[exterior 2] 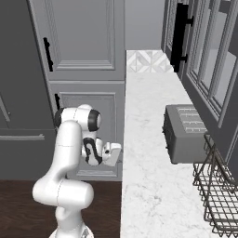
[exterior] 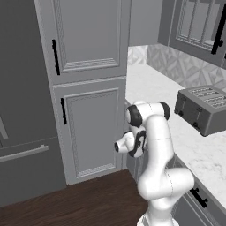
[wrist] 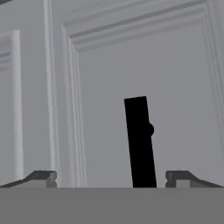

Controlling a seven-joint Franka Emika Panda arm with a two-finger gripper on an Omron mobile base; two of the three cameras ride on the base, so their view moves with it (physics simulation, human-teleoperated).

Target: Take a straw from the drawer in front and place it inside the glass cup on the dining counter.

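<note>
Gripper (wrist: 111, 178) is held wide apart w/ nothing between the tips; in hand view it is aimed at a black bar handle (wrist: 141, 142) on a recessed grey panel front (wrist: 175, 87), close up. That panel is judged to be the drawer front, seen rolled, since the handle reads near-vertical here; this can't be confirmed from the frames. In the base views the hand (exterior 2: 111, 154) is seen tucked low by the worktop edge, facing the cabinet run under it.

Straw, glass cup and dining counter can't be located from these frames; the straw is presumed shut inside the drawer.

Risks, as judged:
- Handle sits right of centre btw the tips, so a closing pinch could catch it off-centre and slip during the pull.
- Wrist roll may be misread; the wrong front could be grabbed, e.g. a tall cabinet door (exterior: 95, 132).
- Elbow is folded tight near the worktop edge; a pull-back could be cramped or clip it.

Surface and room: a white marble worktop (exterior 2: 148, 139) w/ patterned tile behind carries a grey toaster (exterior 2: 185, 132) and a wire basket (exterior 2: 218, 195). Grey panelled cabinets, glass-front uppers (exterior 2: 204, 51) and a dark wood floor (exterior: 79, 203) are also seen.
</note>
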